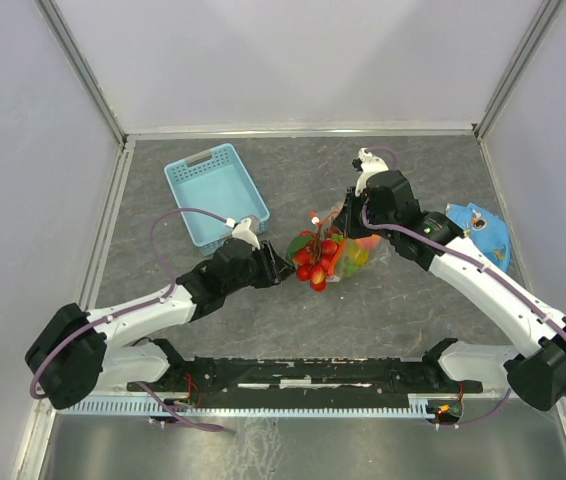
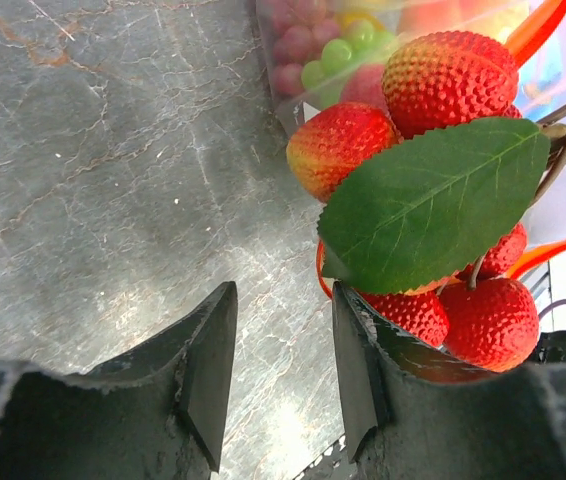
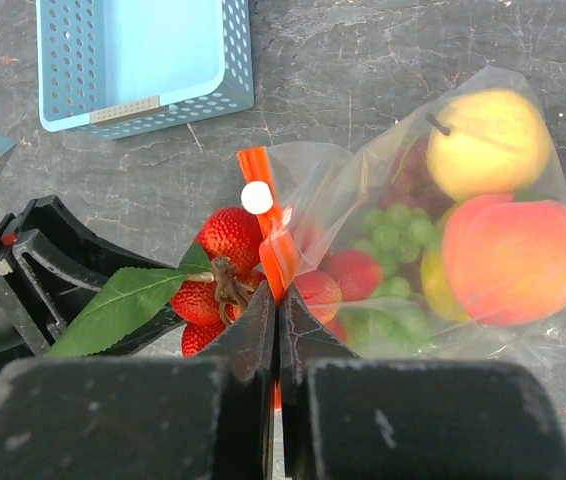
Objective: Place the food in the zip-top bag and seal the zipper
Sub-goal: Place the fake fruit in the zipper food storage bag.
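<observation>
A crinkly clear plastic zip-top bag (image 3: 361, 178) hangs from the right claw above the middle of the grey marbled tabletop (image 1: 393, 312), its mouth up. Inside it sit a yellow toy fruit (image 3: 488, 143), an orange toy peach (image 3: 518, 260) and a cluster of green toy grapes (image 3: 388, 235), with some darker purple grapes behind them. A bunch of red toy strawberries (image 3: 228, 237) with a broad green leaf (image 2: 433, 200) sits at the mouth, partly outside the plastic.

The right claw (image 3: 276, 300) is clenched on the thin red-orange zipper strip (image 3: 281, 255) at the bag's mouth, just below its small white slider (image 3: 257, 197). The left claw (image 2: 283, 295) is released, its jaws apart with only bare tabletop showing between them. It sits just beside the strawberries, and the leaf lies across one of its fingers.

A light blue perforated plastic basket (image 1: 213, 195) stands behind the left arm's claw. A blue cloth-like object (image 1: 483, 232) lies by the right arm.
</observation>
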`<state>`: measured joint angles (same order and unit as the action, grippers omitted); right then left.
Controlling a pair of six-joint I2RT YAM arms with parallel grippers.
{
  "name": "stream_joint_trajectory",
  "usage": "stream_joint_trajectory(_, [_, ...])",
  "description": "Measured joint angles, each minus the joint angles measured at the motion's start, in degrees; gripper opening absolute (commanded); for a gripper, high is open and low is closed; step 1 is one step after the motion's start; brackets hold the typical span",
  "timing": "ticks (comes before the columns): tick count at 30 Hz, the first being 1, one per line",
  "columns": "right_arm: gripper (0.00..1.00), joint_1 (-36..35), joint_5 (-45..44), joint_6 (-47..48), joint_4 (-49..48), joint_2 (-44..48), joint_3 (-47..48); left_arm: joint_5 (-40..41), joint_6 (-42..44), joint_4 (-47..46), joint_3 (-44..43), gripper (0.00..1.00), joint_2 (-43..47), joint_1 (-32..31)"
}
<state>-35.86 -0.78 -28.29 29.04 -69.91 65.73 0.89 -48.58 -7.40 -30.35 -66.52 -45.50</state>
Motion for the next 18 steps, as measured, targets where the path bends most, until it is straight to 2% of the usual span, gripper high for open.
stream_joint_trajectory(18, [0.02, 0.28, 4.48, -2.16, -1.31, 0.04, -0.02, -3.93, -2.8, -11.39, -1.11, 0.5, -10.54, -0.02])
